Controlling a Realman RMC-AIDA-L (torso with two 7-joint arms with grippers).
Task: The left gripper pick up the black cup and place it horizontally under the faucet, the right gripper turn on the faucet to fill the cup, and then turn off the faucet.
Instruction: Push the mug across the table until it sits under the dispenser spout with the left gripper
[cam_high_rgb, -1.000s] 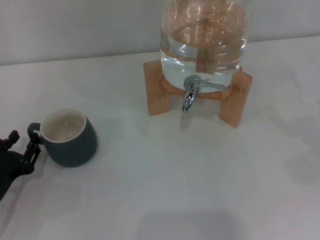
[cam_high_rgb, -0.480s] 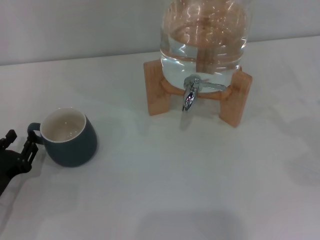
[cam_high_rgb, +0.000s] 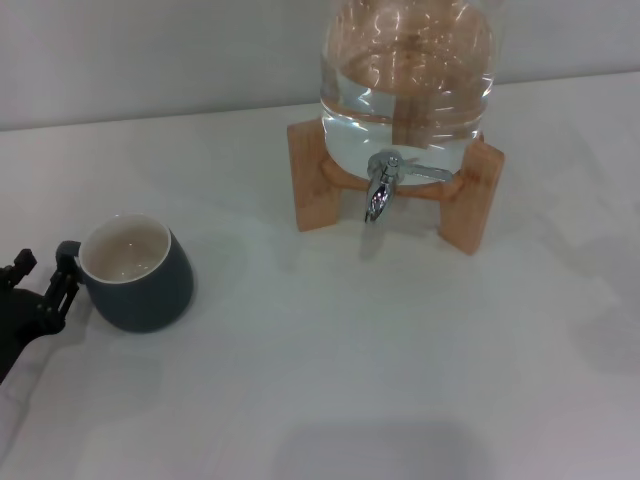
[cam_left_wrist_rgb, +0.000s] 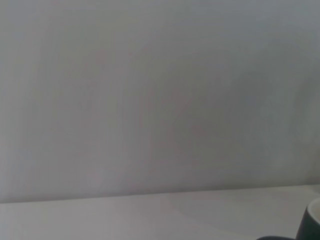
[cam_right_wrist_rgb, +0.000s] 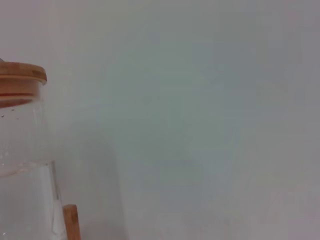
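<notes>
The black cup (cam_high_rgb: 137, 275) stands upright on the white table at the left, its cream inside facing up and its small handle (cam_high_rgb: 66, 252) pointing left. My left gripper (cam_high_rgb: 42, 282) is at the left edge, right beside that handle, with its prongs spread open and nothing held. A sliver of the cup (cam_left_wrist_rgb: 311, 223) shows in the left wrist view. The faucet (cam_high_rgb: 380, 190) is chrome, its spout pointing down and its thin lever to the right, on the glass water jar (cam_high_rgb: 407, 75). My right gripper is out of view.
The jar rests on a wooden stand (cam_high_rgb: 312, 180) at the back centre, with bare table under the spout. The right wrist view shows the jar (cam_right_wrist_rgb: 22, 170) with its wooden lid (cam_right_wrist_rgb: 20, 76) and a stand post (cam_right_wrist_rgb: 71, 222) before a plain wall.
My left gripper barely moved, staying close beside the cup's handle. The cup and faucet have not moved.
</notes>
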